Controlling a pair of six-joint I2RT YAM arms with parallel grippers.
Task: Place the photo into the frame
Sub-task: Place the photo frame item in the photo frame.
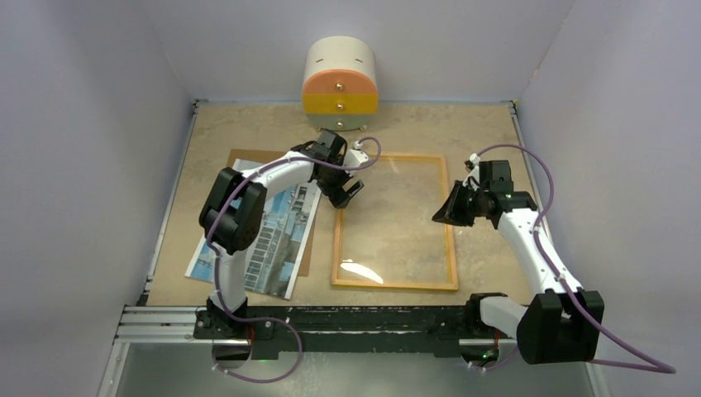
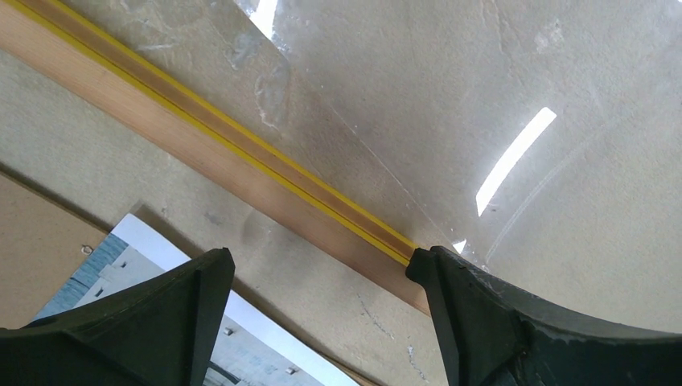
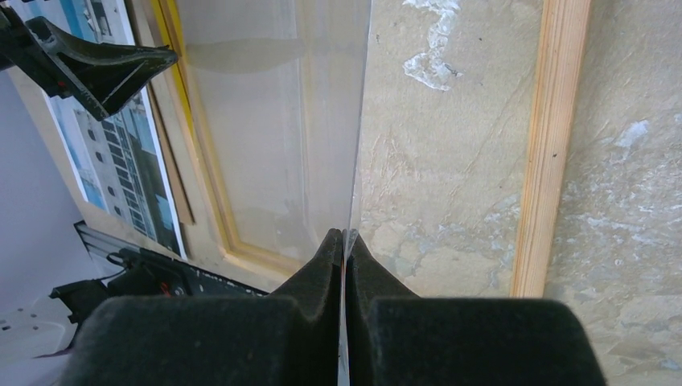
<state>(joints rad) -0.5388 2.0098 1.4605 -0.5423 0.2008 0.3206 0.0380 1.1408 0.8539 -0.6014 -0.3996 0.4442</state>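
The frame [image 1: 395, 284] lies flat mid-table, wood-coloured side up, with a yellow strip along its inner edge [image 2: 241, 157]. A clear sheet [image 3: 273, 121] sits in the frame, and my right gripper [image 3: 344, 237] is shut on its right edge, holding that edge raised inside the right rail [image 3: 555, 145]. In the top view that gripper [image 1: 442, 213] is at the frame's right side. My left gripper [image 1: 347, 194] is open and empty over the frame's left rail, near the top left corner [image 2: 322, 273]. The photo [image 1: 264, 240] lies face up left of the frame, and shows in the left wrist view [image 2: 153, 261].
A brown backing board [image 1: 248, 155] lies under the photo, its corner in the left wrist view [image 2: 40, 257]. A round cream, orange and yellow drawer unit [image 1: 340, 83] stands at the back wall. Walls close in the left, right and back sides.
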